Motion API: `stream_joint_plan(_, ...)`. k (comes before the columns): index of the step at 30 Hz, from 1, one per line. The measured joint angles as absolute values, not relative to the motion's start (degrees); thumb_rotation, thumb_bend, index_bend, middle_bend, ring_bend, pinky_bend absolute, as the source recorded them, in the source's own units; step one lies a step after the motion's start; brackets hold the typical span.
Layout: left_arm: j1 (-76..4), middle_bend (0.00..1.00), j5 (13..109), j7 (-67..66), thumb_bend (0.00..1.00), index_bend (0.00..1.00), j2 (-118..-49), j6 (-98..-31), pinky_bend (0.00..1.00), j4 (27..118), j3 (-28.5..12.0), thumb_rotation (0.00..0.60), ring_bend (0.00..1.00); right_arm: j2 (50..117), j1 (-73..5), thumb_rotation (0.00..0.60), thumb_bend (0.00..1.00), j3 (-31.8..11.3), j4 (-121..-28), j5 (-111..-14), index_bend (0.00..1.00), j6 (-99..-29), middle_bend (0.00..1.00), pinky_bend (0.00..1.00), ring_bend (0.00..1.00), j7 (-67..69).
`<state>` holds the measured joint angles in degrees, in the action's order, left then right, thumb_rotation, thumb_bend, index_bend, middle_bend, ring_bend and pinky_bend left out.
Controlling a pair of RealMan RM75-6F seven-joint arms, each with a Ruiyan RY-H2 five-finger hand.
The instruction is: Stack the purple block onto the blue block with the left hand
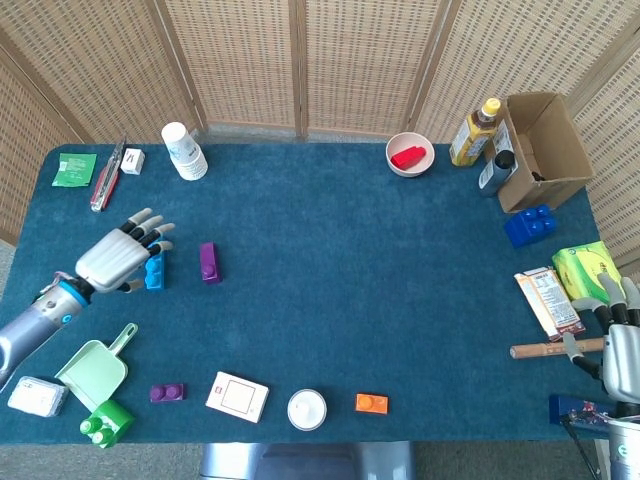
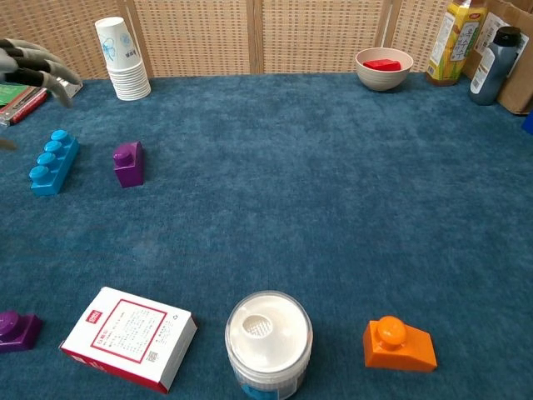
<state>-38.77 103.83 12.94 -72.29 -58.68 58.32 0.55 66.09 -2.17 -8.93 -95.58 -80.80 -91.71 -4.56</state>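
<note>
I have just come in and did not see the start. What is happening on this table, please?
The robot's left hand, open and holding nothing, hovers above the light blue four-stud block. The small purple block that it should stack on it lies untouched just beside, on the dark blue table. The right hand hovers at the table's right edge, apparently open and empty.

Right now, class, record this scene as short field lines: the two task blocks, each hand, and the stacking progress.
purple block: lying on the blue cloth, apart from the blue block, untouched
blue block: long light-blue brick left of the purple one, partly hidden under the left hand in the head view
left hand: above the blue block, fingers spread, holding nothing
right hand: at the table's right edge, holding nothing
stacking: not yet begun
</note>
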Motion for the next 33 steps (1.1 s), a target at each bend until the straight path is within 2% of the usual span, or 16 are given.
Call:
stream_joint_plan(13, -45.25, 0.1, 106.39, 22.24, 0.27, 0.31, -83.0, -58.54, 0.0, 43.2, 4.12, 0.6, 0.04, 66.09, -1.34, 0.6, 0.29, -9.83, -96.85, -79.32, 0.38, -93.03, 0.14, 0.0, 0.0, -6.79)
stream_joint_plan(23, -48.77, 0.11, 106.72, 26.93, 0.27, 0.32, -90.64, -57.86, 0.0, 33.73, 6.6, 0.6, 0.03, 65.56, 0.01, 0.6, 0.29, -9.92, -97.51, -78.76, 0.38, -94.48, 0.14, 0.0, 0.0, -6.82)
stream_joint_plan(33, -50.92, 0.12, 106.26, 30.11, 0.27, 0.45, -95.83, -57.37, 0.0, 27.32, 8.38, 0.6, 0.04, 64.89, 1.08, 0.6, 0.29, -10.02, -98.1, -78.63, 0.38, -95.63, 0.14, 0.0, 0.0, -6.77)
